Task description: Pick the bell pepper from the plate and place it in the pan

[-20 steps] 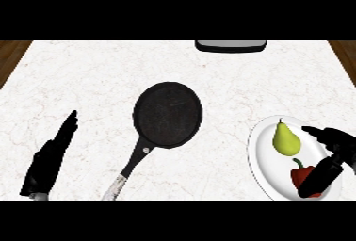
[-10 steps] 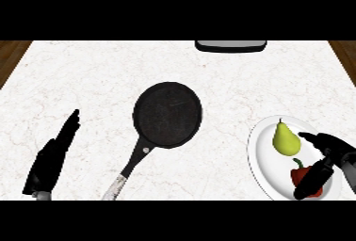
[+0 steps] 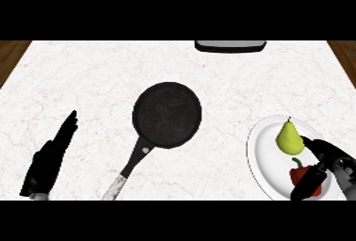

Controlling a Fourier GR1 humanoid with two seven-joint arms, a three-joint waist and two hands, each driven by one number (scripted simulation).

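The right hand (image 3: 327, 167) now sits lower and further toward seven o'clock over the white plate (image 3: 259, 155) than a second ago, its palm further left in the view. Its upper finger, which earlier pointed toward ten o'clock above the pear (image 3: 289, 139), now lies just beside the pear's four o'clock side. Its lower part now crosses the middle and lower left of the red bell pepper (image 3: 303, 173), curling against it, so more of the pepper's right side shows than before. The left hand (image 3: 49, 160) has shifted slightly.
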